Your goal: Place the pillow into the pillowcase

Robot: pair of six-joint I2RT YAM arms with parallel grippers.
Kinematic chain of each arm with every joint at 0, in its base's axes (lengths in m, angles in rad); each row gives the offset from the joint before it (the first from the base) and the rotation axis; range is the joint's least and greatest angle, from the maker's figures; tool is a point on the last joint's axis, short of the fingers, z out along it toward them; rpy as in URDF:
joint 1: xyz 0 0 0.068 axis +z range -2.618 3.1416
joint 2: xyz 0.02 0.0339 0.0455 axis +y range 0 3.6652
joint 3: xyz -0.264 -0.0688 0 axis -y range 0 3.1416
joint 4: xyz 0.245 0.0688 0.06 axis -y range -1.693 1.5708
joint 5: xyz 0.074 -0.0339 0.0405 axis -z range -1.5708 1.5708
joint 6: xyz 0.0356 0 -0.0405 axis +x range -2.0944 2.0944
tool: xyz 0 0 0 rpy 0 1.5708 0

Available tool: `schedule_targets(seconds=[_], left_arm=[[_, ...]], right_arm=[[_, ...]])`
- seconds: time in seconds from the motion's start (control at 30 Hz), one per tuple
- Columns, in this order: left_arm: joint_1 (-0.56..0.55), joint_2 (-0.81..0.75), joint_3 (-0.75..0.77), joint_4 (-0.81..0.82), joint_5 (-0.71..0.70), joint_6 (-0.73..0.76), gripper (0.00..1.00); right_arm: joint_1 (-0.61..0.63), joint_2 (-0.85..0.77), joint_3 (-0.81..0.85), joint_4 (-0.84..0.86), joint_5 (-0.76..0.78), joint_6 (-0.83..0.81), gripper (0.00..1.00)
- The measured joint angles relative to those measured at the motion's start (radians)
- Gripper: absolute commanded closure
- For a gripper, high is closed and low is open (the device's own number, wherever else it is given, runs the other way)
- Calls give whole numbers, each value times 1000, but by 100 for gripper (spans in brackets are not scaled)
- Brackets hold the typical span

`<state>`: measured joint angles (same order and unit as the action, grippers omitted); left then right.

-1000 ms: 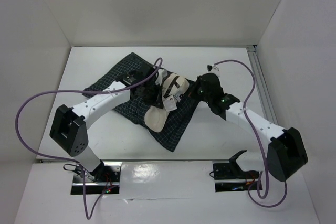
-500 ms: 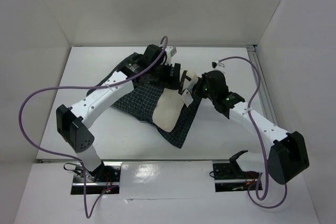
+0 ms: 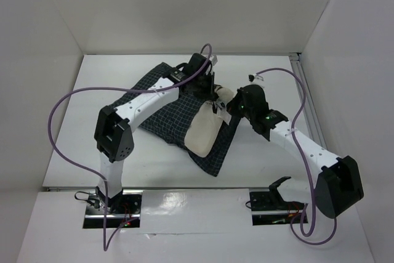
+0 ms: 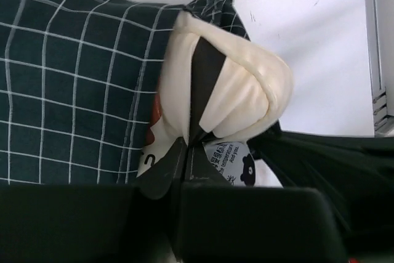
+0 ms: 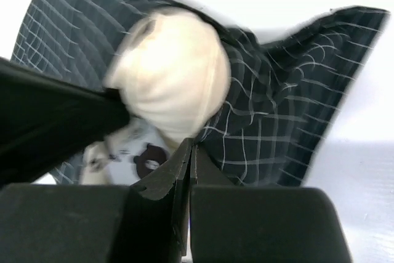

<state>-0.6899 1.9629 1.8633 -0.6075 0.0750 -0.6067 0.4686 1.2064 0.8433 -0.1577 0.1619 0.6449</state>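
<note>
The cream pillow [image 3: 205, 132] lies on top of the dark checked pillowcase [image 3: 157, 115] at mid table. My left gripper [image 3: 212, 93] is shut on a bunched end of the pillow [image 4: 237, 90], next to its printed label [image 4: 231, 163]; the pillowcase [image 4: 74, 84] lies to the left there. My right gripper [image 3: 233, 108] is shut just right of that end. In the right wrist view its jaws [image 5: 191, 147] meet where the pillow [image 5: 172, 72] touches the pillowcase [image 5: 271, 115], pinching the cloth's edge, which rises toward it.
White walls enclose the table on three sides. An aluminium rail [image 3: 306, 93] runs along the right edge and also shows in the left wrist view [image 4: 378, 60]. Purple cables [image 3: 61, 109] loop off both arms.
My left arm has swung away from me and to the right, carrying the pillow's end toward my right gripper. The pillow and the pillowcase have shifted right. My right gripper has barely moved.
</note>
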Motion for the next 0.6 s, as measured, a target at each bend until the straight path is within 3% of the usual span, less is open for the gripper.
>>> schedule_targets(seconds=[0.1, 0.4, 0.6], left_arm=[[-3, 43, -21, 34, 23, -4, 100], [-21, -64, -396, 342, 34, -13, 100], [-13, -56, -443, 401, 46, 33, 100]], right_arm=[[-6, 6, 0, -13, 3, -3, 100], [-109, 83, -13, -52, -100, 10, 100], [-145, 128, 10, -38, -174, 17, 100]])
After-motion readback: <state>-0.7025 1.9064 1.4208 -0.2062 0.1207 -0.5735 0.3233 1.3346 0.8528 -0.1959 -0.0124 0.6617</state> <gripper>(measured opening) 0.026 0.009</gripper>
